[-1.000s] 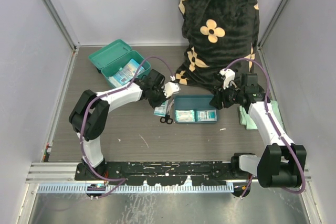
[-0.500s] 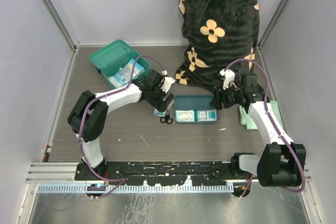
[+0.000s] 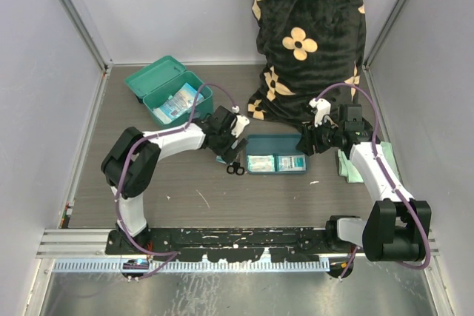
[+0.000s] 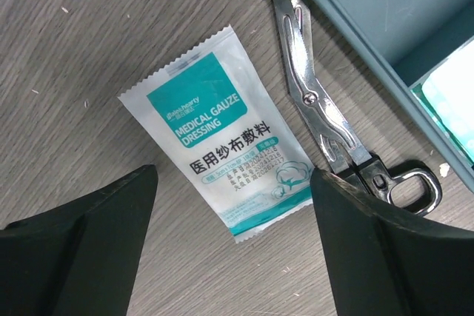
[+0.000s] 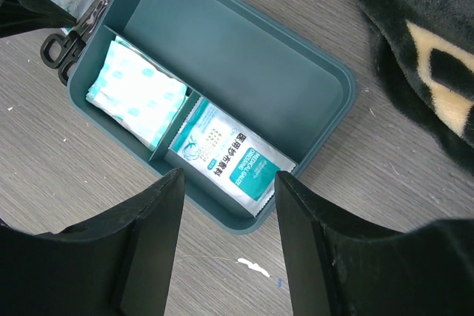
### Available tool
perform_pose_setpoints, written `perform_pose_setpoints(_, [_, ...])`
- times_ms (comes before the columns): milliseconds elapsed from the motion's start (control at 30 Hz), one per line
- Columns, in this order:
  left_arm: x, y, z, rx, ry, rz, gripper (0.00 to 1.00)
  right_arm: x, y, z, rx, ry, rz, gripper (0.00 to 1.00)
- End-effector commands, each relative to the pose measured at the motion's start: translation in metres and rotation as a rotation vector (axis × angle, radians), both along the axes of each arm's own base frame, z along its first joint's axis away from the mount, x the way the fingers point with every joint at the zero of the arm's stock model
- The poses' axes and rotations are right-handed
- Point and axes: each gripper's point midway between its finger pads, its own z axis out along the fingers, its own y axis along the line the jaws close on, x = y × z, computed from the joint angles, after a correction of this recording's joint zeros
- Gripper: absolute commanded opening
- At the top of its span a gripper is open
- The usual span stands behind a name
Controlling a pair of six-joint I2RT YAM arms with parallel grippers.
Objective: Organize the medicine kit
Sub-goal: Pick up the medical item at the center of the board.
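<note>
The medicine kit (image 3: pixel 169 92), a teal-green box with its lid open, stands at the back left with packets inside. My left gripper (image 3: pixel 228 152) hangs open low over a white and teal gauze packet (image 4: pixel 222 127) that lies flat on the table, free between the fingers. Steel scissors (image 4: pixel 318 109) lie just right of the packet, beside the darker divided tray (image 3: pixel 275 143). My right gripper (image 5: pixel 228 205) is open and holds nothing, above the tray's edge (image 5: pixel 326 72). In the tray lie a gauze packet (image 5: pixel 229 157) and a dotted pack (image 5: pixel 137 90).
A black plush cloth with cream flowers (image 3: pixel 304 35) covers the back middle and reaches down to the tray. A pale green cloth (image 3: pixel 349 164) lies under the right arm. Grey walls close in the table on three sides.
My left gripper has come down open over the gauze packet, which already lay on the table by the scissors. The right arm has not moved.
</note>
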Motion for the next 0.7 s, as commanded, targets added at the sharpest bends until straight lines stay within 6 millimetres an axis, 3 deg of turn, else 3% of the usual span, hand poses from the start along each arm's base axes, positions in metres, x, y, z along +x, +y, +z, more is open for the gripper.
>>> perform_pose_setpoints(0, [0.007,0.013,0.003,0.057,-0.066,-0.028,0.83,0.006,-0.002,0.007,-0.011,-0.043,0.007,0.57])
perform_pose_setpoints(133, [0.007,0.022,0.007,0.077,-0.069,-0.037,0.80,0.006,-0.002,0.007,-0.009,-0.040,0.007,0.57])
perform_pose_setpoints(333, [0.010,0.033,0.018,0.021,-0.025,0.028,0.87,0.005,-0.002,0.005,-0.011,-0.032,0.005,0.57])
perform_pose_setpoints(667, [0.004,0.010,0.045,-0.151,0.009,0.055,0.97,0.006,-0.003,0.004,-0.016,-0.030,0.002,0.57])
